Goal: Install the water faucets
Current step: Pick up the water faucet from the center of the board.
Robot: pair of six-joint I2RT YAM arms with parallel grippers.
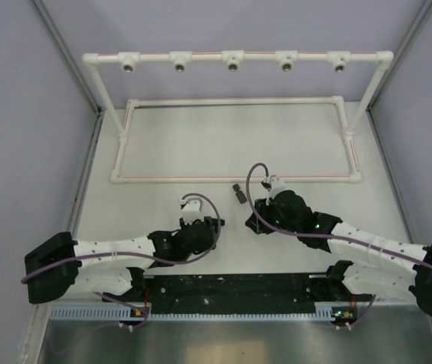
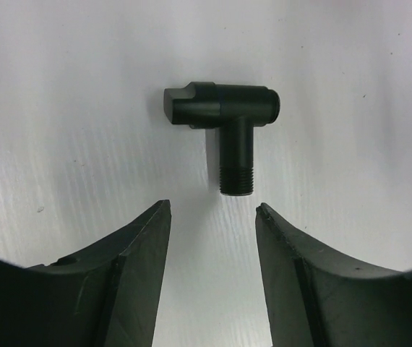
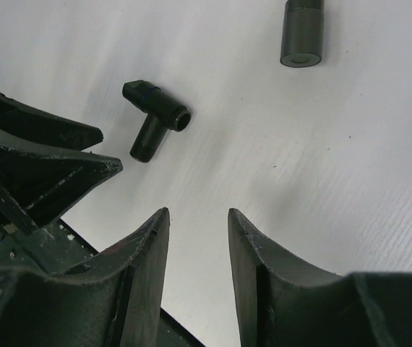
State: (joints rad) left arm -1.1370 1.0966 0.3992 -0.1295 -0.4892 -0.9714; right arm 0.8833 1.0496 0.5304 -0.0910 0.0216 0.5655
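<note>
Two small black water faucets lie loose on the white table. The T-shaped one [image 2: 220, 123] lies flat just beyond the fingertips of my left gripper [image 2: 213, 206], its threaded stem pointing at the gap between the jaws. That gripper is open and touches nothing. In the right wrist view the same T-shaped faucet [image 3: 155, 119] lies ahead and to the left of my right gripper [image 3: 197, 211], which is open and empty. The short stubby cylinder [image 3: 301, 32] lies farther off to the upper right. From above, the cylinder [image 1: 239, 194] sits between the left gripper [image 1: 220, 225] and the right gripper [image 1: 251, 221].
A white pipe frame [image 1: 235, 57] stands at the back, with several metal-ringed sockets [image 1: 180, 66] along its raised top bar. Its rectangular base [image 1: 231, 179] lies just beyond the grippers. The left gripper's fingers [image 3: 47, 166] reach into the right wrist view. Grey walls enclose the table.
</note>
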